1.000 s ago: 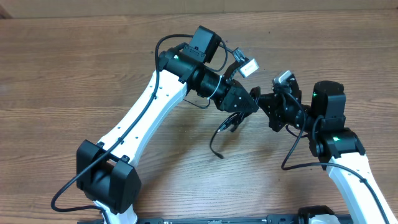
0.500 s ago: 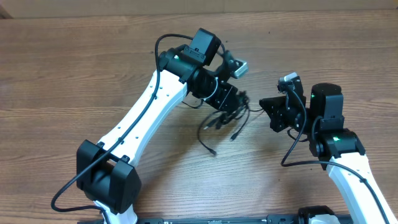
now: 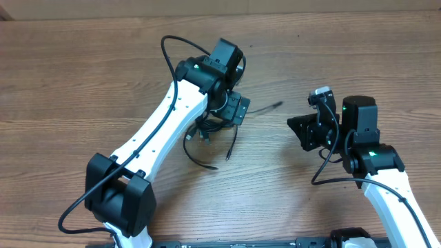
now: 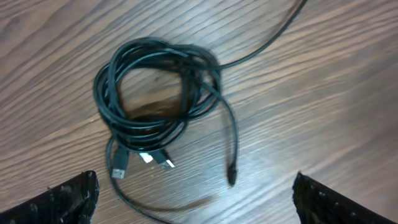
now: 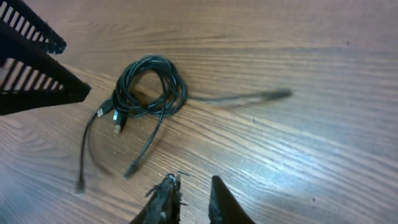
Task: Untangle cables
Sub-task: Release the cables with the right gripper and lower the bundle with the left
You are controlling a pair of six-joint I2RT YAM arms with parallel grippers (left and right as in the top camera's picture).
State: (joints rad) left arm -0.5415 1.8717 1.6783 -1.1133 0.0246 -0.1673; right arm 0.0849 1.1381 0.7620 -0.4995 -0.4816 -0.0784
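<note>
Both grippers have let go and are now apart. A second ago they were nearly touching over the middle of the table (image 3: 83, 69) with the cables hanging between them. Now the left gripper (image 4: 193, 186) has swung left and opened as wide as it goes, with nothing between its fingers. The right gripper (image 5: 193, 194) has barely moved, its fingers only narrowly parted and empty.

The cables (image 3: 204, 134) have dropped onto the wood just below the left gripper. Most of the cord is still wound in one round coil, with a few plug ends trailing out on the near side. One strand (image 5: 249, 97) runs out to the right toward the right gripper and looks blurred, so it may not have settled.

By my reading that pull freed one length and left the knot itself; most of the job remains.

Room is generous. Bare wood lies on the near and far sides of the coil, the table's far edge is well away, and an open gap separates the coil from the right gripper. Only the left side is crowded, by the left arm.
</note>
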